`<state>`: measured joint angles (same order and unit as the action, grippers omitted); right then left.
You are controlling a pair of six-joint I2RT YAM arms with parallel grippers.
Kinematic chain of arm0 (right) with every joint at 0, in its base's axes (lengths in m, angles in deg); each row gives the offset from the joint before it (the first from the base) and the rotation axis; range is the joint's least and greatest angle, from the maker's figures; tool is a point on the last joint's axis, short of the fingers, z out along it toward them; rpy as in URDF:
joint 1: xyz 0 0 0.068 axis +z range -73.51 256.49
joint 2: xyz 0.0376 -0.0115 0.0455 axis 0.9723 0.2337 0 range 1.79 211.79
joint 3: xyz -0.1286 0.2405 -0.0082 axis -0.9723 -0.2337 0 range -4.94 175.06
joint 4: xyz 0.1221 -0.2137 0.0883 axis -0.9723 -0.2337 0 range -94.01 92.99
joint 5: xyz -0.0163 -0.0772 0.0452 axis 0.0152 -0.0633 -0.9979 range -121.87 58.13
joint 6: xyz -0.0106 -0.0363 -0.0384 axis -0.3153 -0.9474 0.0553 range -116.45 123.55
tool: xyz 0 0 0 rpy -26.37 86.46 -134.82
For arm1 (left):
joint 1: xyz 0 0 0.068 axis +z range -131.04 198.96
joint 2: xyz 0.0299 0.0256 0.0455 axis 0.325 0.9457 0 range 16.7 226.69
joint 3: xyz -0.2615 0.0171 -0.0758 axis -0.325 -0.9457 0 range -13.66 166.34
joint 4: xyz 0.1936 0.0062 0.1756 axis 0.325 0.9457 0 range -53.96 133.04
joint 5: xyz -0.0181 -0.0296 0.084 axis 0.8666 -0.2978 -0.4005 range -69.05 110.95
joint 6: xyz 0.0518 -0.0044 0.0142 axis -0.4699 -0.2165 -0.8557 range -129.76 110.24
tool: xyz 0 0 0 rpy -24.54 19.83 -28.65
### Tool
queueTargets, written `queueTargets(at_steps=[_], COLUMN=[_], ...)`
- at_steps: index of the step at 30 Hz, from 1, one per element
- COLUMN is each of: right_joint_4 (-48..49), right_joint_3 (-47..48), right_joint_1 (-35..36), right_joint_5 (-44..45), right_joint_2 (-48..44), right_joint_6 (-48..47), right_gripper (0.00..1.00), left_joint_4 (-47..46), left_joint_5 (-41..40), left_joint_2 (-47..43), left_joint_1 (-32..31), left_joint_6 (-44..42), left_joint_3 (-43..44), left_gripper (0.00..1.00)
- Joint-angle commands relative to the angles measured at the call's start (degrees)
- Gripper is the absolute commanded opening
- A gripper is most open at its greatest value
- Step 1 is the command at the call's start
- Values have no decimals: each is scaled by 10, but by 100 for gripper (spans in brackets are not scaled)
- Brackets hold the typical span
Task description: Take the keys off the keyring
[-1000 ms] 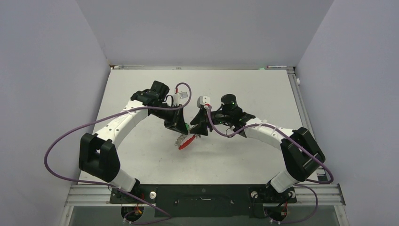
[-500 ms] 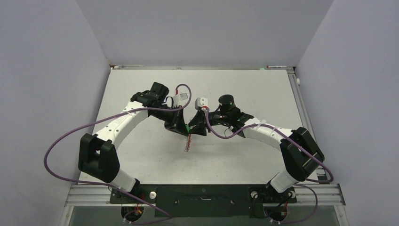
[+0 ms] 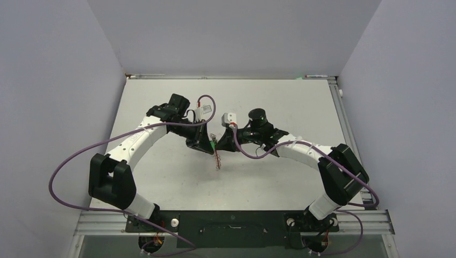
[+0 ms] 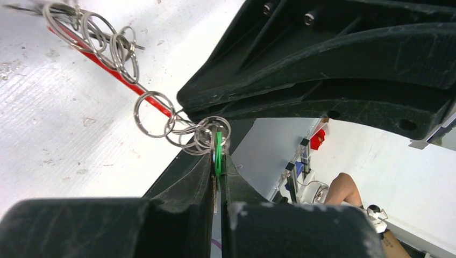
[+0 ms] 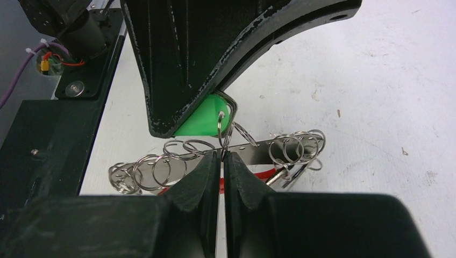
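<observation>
Seen from above, the white left arm (image 3: 141, 137) bends in from the left over a pale surface (image 3: 301, 102), which looks scuffed and smudged in the left wrist view. The left jaws, scuffed black plastic, are clamped flat on the bright green head of a key (image 4: 218, 151). The left wrist camera shows that head edge-on, as a thin green sliver between the fingertips.

From the head a chain of small round silvery wire rings (image 4: 153, 114) stretches up and left to the keyring (image 4: 102, 60). It is a thin straight metal bar with a narrow red band, and its far end is cut off at the frame's top edge. From above, the whole bunch (image 3: 217, 159) is only a tiny reddish-silver streak on the near side of the two meeting jaws.

Only the right wrist camera shows the broad rounded face of the green head (image 5: 207, 122). It also shows a flat silvery strip (image 5: 253, 152), perhaps a key blade, behind the rings. In that view the right jaws are pressed together on a thin wire loop (image 5: 222, 126) threaded through the green head, whose top is hidden by the left jaws' black body. The white right arm (image 3: 301, 151) reaches in from the right.
</observation>
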<state>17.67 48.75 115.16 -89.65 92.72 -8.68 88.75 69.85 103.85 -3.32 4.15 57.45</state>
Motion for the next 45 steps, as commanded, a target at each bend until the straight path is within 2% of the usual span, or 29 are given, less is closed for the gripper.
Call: queueTargets(at_steps=[1,5,13,20,25,33,40,45], right_joint_4=[22,113,478,635,689,651,739,695], right_joint_3=[21,2,-89,-112,-118,-153,-165,-185], right_joint_1=[-10,-35,-37,-26,-21,-44,-51,-44], right_joint_5=[-7,-30,-37,-17,-10,-15,24,14], right_joint_2=[-13,-19,4,31,36,27,31,36], right_joint_6=[6,93,363,476,519,464,503,440], right_gripper=[5,5,5,5,5,5,5,5], left_joint_4=[-24,-32,-39,-45,-46,-32,-44,-20], left_joint_5=[7,-2,7,12,11,-4,-7,-34], left_joint_2=[-25,-23,-14,-17,-20,-30,-22,-16], left_joint_1=[16,21,18,16,16,20,18,17], left_joint_6=[-1,4,7,5,5,-8,-2,-28], left_joint_3=[-5,-13,-12,-21,-23,-16,-30,2], left_gripper=[0,0,0,0,0,0,0,0])
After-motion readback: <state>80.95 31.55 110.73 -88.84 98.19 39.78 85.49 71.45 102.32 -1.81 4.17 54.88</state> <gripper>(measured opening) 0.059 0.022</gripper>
